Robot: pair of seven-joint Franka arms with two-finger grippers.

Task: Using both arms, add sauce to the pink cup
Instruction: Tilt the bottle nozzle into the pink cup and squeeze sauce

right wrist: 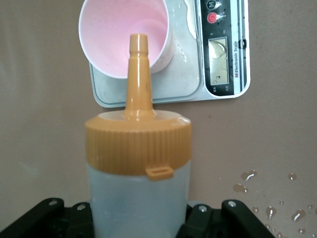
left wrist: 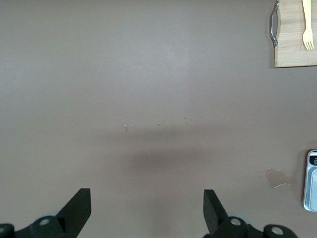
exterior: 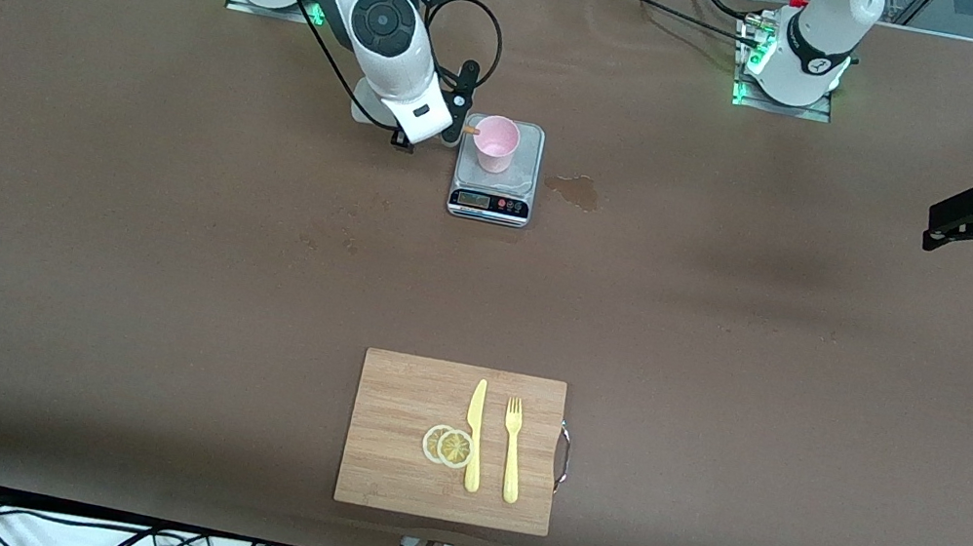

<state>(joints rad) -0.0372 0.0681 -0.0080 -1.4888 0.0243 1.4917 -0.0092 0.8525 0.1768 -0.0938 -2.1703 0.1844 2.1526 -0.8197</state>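
The pink cup (exterior: 496, 142) stands upright on a small silver kitchen scale (exterior: 491, 200); the right wrist view looks into the cup (right wrist: 124, 34). My right gripper (exterior: 452, 114) is shut on the sauce bottle (right wrist: 138, 193) beside the scale, toward the right arm's end of the table. The bottle is tipped, and its orange nozzle (exterior: 471, 128) points at the cup's rim; in the right wrist view the nozzle (right wrist: 137, 74) lies over the cup's mouth. My left gripper (exterior: 944, 226) is open and empty, waiting over bare table at the left arm's end; its fingers (left wrist: 79, 203) show there.
A wet patch (exterior: 574, 191) lies on the table beside the scale, and droplets (right wrist: 247, 178) lie near the bottle. A wooden cutting board (exterior: 400, 436) near the front camera carries a yellow knife (exterior: 474, 434), a yellow fork (exterior: 511, 450) and lemon slices (exterior: 448, 446).
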